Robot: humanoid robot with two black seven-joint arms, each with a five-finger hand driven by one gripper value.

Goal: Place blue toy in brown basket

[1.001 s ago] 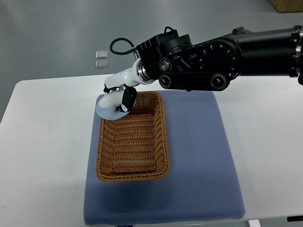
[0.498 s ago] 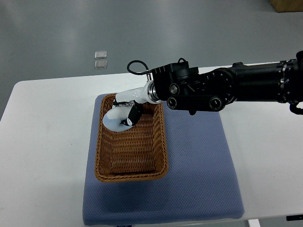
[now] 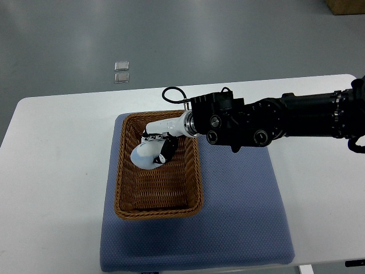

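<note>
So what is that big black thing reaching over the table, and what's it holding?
That is a robot's right arm, seen by a camera looking down from the robot's own side. At its end is a white right hand with fingers, a bit like yours. The fingers are wrapped around a pale blue toy, holding it inside the brown basket. The basket sits on a blue mat, which lies on a white table. The robot's other arm is not in the picture.
</note>
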